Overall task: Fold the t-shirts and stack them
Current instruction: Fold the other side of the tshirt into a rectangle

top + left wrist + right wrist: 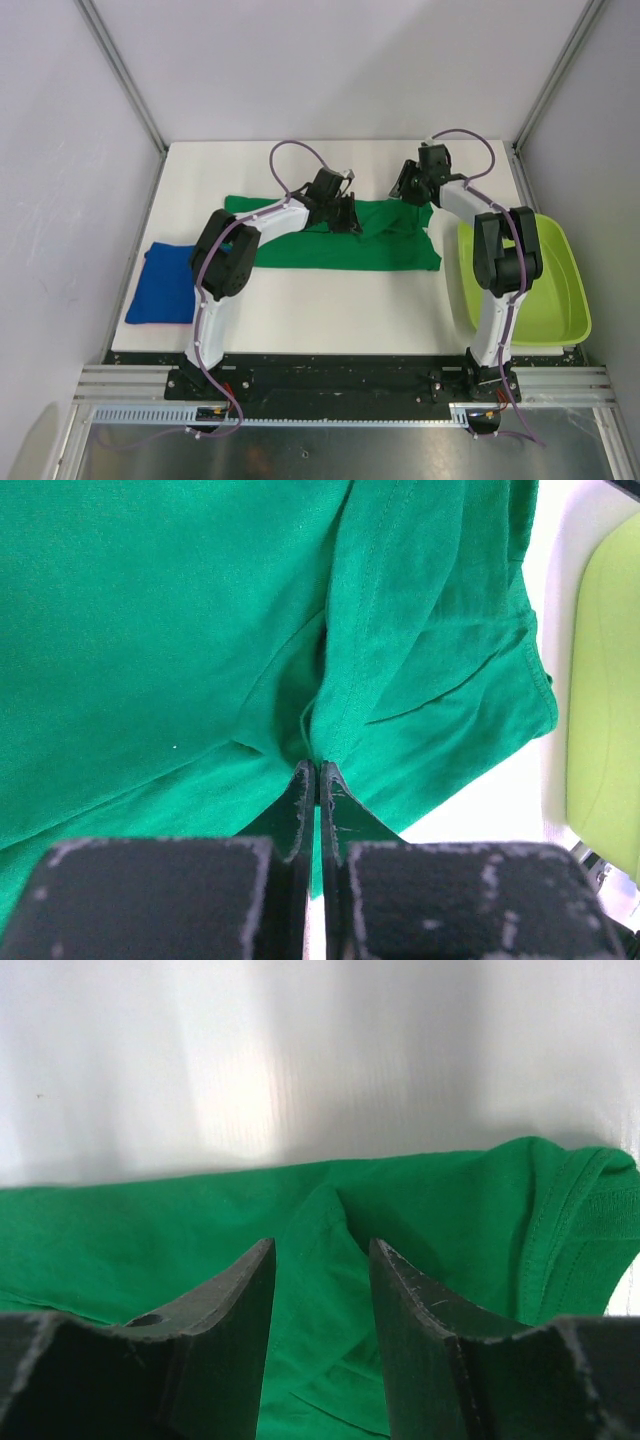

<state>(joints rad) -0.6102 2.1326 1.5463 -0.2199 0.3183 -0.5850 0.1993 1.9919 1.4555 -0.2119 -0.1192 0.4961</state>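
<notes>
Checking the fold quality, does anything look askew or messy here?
The green t-shirt is rumpled at its right end, with a ridge bunched up where the left gripper pinches it. Nothing else stands out.

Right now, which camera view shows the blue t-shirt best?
The top external view: the blue t-shirt lies there folded flat, at the far left, its right edge hidden behind the left arm. Neither wrist view shows it at all; both are filled by the green t-shirt.

White table (330,320), pale grey walls (50,150)
</notes>
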